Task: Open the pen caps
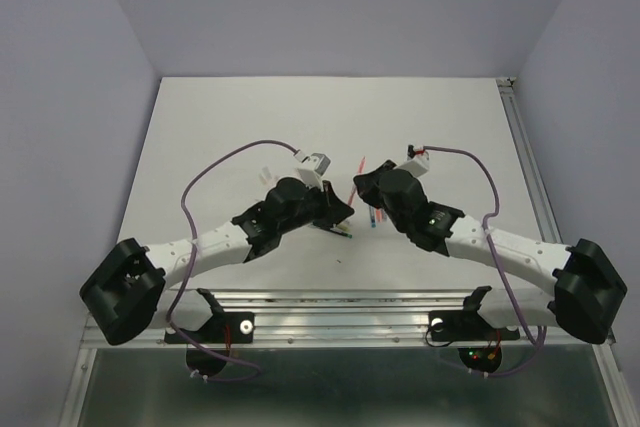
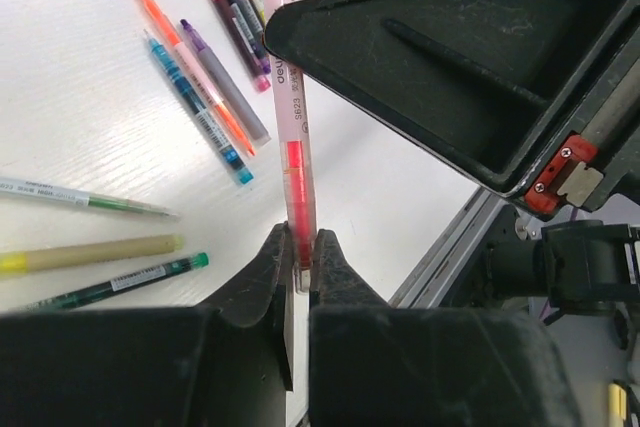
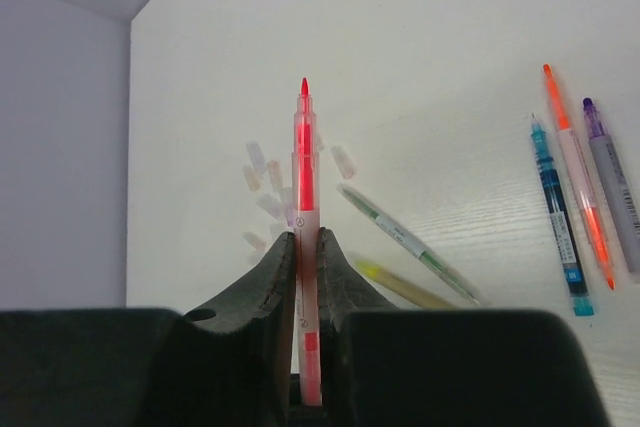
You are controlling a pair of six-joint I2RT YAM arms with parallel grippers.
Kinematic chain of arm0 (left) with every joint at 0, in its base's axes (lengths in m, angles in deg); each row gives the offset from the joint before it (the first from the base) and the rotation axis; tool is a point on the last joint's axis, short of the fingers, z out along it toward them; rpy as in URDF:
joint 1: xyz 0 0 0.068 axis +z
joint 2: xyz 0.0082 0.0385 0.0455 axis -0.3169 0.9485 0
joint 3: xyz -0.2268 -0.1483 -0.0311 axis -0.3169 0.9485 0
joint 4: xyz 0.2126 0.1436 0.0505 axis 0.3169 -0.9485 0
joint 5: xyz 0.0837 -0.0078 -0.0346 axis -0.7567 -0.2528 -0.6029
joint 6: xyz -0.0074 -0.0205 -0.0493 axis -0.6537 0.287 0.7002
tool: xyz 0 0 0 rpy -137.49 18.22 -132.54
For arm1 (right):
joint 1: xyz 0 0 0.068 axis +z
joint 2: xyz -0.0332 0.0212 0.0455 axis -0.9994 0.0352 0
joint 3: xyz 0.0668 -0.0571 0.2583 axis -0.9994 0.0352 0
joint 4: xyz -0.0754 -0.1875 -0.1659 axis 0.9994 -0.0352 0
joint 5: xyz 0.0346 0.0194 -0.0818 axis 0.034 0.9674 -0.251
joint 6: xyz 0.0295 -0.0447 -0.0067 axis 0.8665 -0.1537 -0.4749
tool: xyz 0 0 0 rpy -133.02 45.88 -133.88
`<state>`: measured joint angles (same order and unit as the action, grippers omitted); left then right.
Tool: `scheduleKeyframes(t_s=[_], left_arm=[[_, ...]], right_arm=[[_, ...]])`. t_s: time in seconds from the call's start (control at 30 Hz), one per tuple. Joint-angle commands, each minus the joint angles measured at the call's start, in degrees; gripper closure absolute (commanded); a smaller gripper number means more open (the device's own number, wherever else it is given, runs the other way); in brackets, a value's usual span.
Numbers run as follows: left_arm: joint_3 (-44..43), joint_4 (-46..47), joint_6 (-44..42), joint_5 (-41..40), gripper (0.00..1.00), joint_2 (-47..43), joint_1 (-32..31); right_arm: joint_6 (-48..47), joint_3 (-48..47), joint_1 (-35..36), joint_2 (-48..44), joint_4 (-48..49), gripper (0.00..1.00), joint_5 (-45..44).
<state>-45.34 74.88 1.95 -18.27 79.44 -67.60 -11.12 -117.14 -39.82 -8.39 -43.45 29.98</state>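
Item 1 – left gripper (image 2: pixel 300 252): bottom centre of the left wrist view, fingers pinched tight on the end of a pink-red pen (image 2: pixel 296 117). The pen runs up the frame past the edge of a black gripper body at upper right.

Item 2 – right gripper (image 3: pixel 305 247): bottom centre of the right wrist view, fingers clamped on a pink-red pen's shaft. Its bare red tip points up the frame, with no cap on it.

Item 3 – pen caps (image 3: pixel 343 161): several small pale translucent pieces, blurred. They lie loose on the white table (image 1: pixel 250 127), left of centre in the right wrist view, scattered on both sides of the held shaft.

Item 4 – loose pens, right wrist view:
- teal pen (image 3: pixel 558 222), orange pen (image 3: pixel 578 177) and purple pen (image 3: pixel 610 177), side by side at right
- green pen (image 3: pixel 400 237) and yellow pen (image 3: pixel 400 285), near centre

In the top view, both grippers meet at mid-table.
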Motion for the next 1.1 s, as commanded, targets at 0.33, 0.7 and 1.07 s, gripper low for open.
scheduleKeyframes(t_s=[0.33, 0.7, 1.07], left_arm=[[11.83, 0.1, 14.84, 0.62, 1.0, -12.45, -10.73], [2.61, -25.55, 15.11, -18.1, 1.0, -10.62, -5.64], [-0.29, -29.35, 10.28, -17.14, 1.0, -3.07, 7.55]], right_arm=[[-12.92, -13.27, -6.58, 14.2, 9.59, 0.99, -27.83], [-31.11, -11.06, -7.91, 14.9, 2.67, 0.99, 2.57], [-32.26, -8.96, -7.91, 20.44, -3.32, 0.99, 9.28]])
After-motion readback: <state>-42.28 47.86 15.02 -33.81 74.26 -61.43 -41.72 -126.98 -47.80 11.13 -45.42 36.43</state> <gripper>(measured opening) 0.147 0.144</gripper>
